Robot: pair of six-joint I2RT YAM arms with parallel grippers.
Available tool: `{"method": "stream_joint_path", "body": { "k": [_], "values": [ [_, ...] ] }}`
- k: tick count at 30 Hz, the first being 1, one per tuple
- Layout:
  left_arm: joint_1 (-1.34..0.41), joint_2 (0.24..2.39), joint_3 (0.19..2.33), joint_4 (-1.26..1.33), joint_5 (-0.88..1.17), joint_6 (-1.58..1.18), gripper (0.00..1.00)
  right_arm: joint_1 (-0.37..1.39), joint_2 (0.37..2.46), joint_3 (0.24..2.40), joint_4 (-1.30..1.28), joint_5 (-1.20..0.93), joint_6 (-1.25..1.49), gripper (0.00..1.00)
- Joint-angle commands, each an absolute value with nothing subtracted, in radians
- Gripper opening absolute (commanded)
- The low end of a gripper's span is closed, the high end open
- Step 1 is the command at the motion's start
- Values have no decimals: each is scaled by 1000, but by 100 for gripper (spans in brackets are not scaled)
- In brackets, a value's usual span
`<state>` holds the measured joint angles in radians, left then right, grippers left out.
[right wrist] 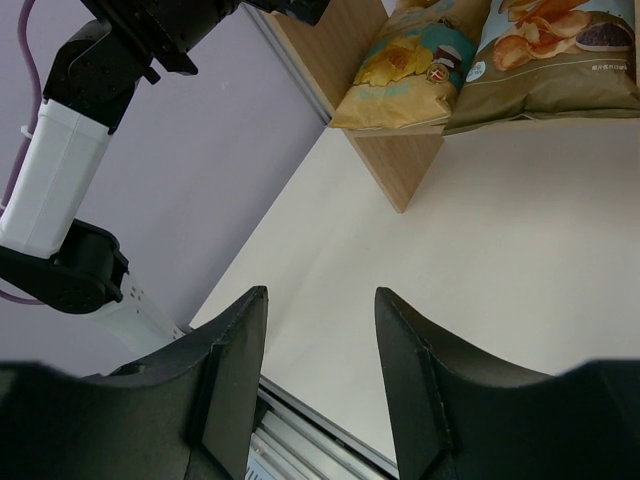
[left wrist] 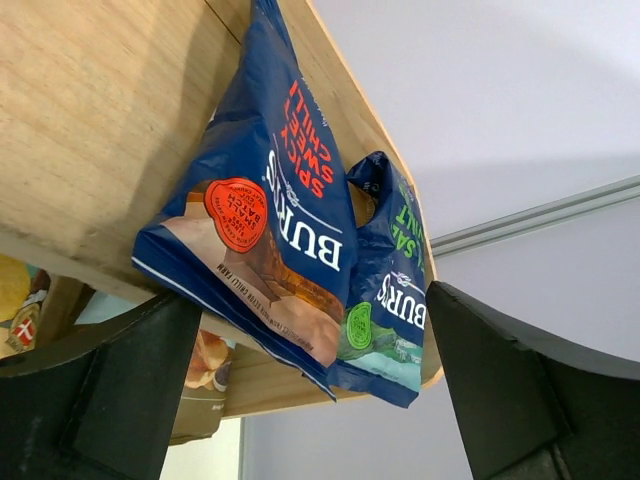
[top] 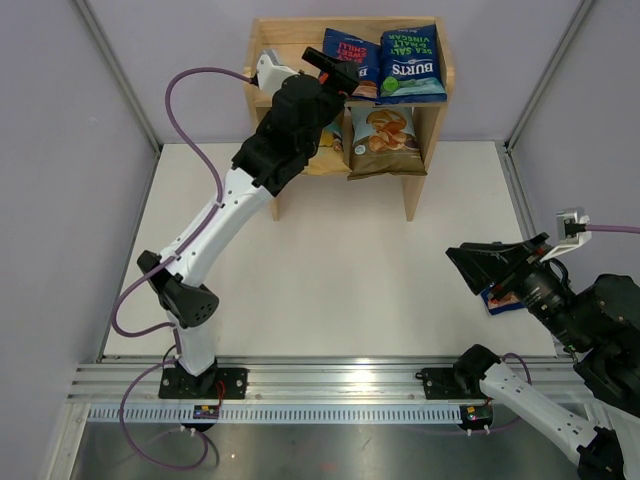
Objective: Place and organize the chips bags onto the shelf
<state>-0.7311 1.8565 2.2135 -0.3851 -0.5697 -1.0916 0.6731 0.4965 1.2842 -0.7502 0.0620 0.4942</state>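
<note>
Four glossy chips bags [top: 412, 65] are sitting on the light-wood two-tier shelf [top: 413, 190]; one dark-blue bag [top: 498, 303] is awaiting placement. The left jaws and right jaws are standing open, empty.

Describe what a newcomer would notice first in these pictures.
The wooden shelf at the table's far edge stands out, a red-lettered Burts bag and a green-lettered one on top, two larger bags below. The left gripper hangs open by the red-lettered bag; another blue bag lies under the right gripper.
</note>
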Motion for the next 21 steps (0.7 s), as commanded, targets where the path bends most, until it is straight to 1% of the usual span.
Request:
{"method": "stream_joint_path", "body": {
  "k": [1,4,6,11,13,16,19,21],
  "values": [
    [-719,1822,2187,-452,-592,-1055,99,675,525,1321,-752,74,483,55],
    [-719,1799,2172,-465,-588,-1052,99,675,537,1327,-767,86,480,54],
    [-719,1754,2113,-453,-584,-1054,99,675,551,1328,-781,112,479,55],
    [-719,1640,1933,-373,-610,-1031,99,673,623,1318,-814,147,462,73],
    [-719,1602,1914,-361,-614,-1014,99,675,675,1301,-810,144,456,76],
    [-719,1554,1882,-357,-620,-989,99,673,722,1260,-782,172,460,86],
    [-719,1468,1803,-318,-617,-950,99,673,771,1230,-769,261,460,98],
    [-721,1418,1744,-279,-595,-911,99,675,822,1213,-779,362,457,100]
  ]
}}
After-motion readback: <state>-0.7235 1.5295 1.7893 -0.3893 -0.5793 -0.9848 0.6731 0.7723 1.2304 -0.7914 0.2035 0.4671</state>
